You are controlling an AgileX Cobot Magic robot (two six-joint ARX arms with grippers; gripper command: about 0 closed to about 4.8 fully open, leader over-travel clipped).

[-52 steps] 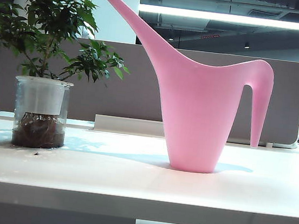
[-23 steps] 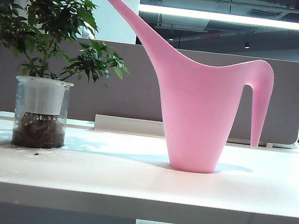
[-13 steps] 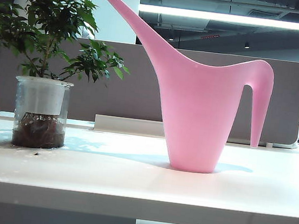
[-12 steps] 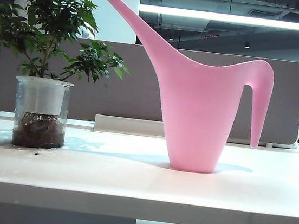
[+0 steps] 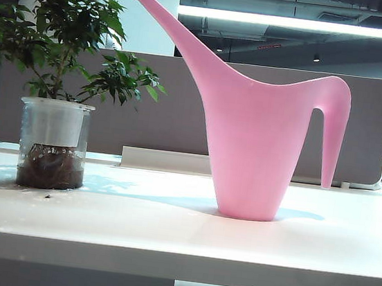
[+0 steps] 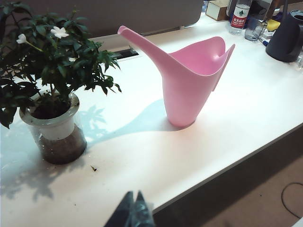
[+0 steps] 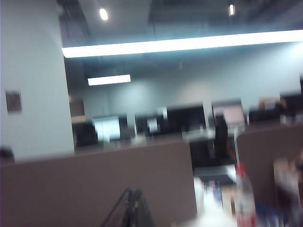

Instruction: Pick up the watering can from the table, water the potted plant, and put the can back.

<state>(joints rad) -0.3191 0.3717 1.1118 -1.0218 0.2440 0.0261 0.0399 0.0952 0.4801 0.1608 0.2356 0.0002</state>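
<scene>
From the side, the pink watering can (image 5: pixel 260 148) stood upright on the white bench (image 5: pixel 166 231), its spout rising toward the potted plant (image 5: pixel 58 92) at the left, the two well apart; no arm showed there. Through the left wrist camera, the left claw (image 6: pixel 133 213) hung off the bench's near edge (image 6: pixel 213 165) with its fingers pressed together, holding nothing, while the can (image 6: pixel 189 80) sat beyond it and the plant (image 6: pixel 49 90) stood to one side, white blossoms among its leaves. A water bottle (image 6: pixel 240 15) and a dark jug (image 6: pixel 286 35) stood at the far corner. The right wrist camera gave a blurred look over a divider panel (image 7: pixel 94 189) into the office; the right claw (image 7: pixel 133 210) was closed and empty, and neither can nor plant showed.
</scene>
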